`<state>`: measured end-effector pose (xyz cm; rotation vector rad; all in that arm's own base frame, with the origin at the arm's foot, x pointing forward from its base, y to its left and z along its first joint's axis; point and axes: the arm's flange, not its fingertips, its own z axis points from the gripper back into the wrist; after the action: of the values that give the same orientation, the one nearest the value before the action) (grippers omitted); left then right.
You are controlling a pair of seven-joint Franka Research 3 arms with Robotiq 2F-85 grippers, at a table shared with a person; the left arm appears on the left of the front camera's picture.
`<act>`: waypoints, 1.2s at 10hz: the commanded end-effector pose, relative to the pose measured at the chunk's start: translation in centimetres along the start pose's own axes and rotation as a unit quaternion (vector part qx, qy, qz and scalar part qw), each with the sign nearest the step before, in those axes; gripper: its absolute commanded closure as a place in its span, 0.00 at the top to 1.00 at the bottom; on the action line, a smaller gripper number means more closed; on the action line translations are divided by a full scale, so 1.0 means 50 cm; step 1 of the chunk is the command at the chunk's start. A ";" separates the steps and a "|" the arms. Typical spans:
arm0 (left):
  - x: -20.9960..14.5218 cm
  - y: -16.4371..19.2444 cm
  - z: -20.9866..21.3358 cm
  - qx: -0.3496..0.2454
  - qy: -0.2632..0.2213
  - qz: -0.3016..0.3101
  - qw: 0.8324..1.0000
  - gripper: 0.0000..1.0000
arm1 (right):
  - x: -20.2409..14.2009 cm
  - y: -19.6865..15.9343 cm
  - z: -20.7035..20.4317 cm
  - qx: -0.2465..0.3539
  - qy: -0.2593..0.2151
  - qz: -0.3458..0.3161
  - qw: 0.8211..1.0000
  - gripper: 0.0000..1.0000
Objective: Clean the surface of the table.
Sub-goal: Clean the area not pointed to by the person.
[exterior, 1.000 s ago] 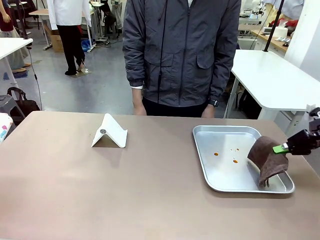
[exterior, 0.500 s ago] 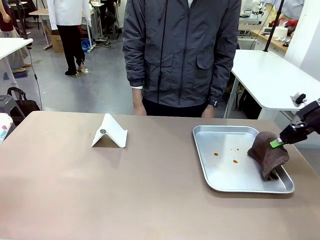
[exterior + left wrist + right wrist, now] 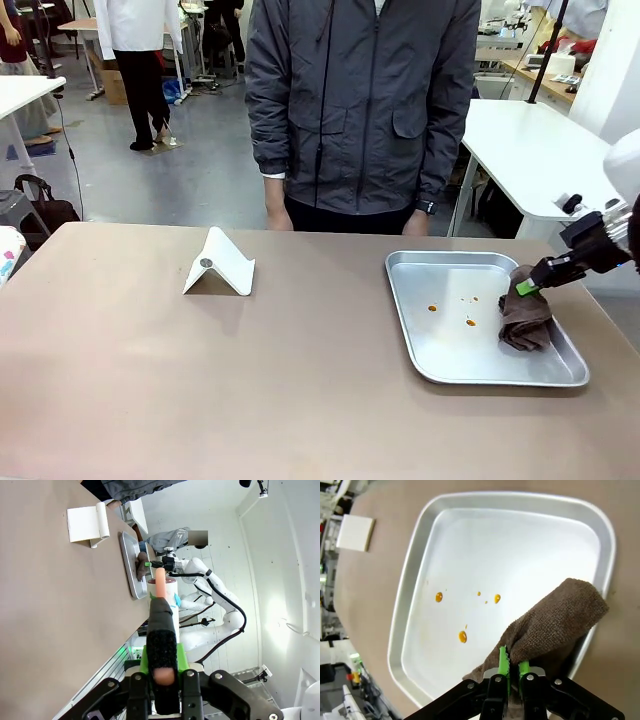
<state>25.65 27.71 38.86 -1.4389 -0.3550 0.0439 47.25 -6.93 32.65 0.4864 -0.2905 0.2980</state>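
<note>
Several orange spots [image 3: 432, 308] 9 o'clock of brown cloth [image 3: 525, 320], now down in metal tray [image 3: 440, 372], wipe-ready; right gripper [image 3: 527, 288] pinches it; left gripper [image 3: 160, 580] jaws pressed together.

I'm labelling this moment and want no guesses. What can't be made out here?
Tray floor under the cloth: front view, the cloth covers it.
Right claw's arm: front view, cut off by the right edge.
What the left claw pinches, if anything: left wrist view, blurred close-up.
</note>
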 end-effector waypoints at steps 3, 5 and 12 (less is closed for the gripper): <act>-0.003 -0.008 0.000 -0.002 -0.004 -0.003 1.000 0.22 | 0.007 -0.001 -0.082 -0.006 -0.002 0.024 1.000 0.08; -0.003 -0.008 0.000 -0.002 -0.004 -0.003 1.000 0.22 | 0.010 -0.002 -0.118 -0.012 0.004 0.021 1.000 0.08; -0.003 -0.008 0.000 -0.002 -0.004 -0.003 1.000 0.22 | 0.038 0.042 -0.190 0.076 -0.002 0.042 0.996 0.08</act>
<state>25.65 27.71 38.86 -1.4389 -0.3552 0.0440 49.73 -1.79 28.50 0.5638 -0.2960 0.3501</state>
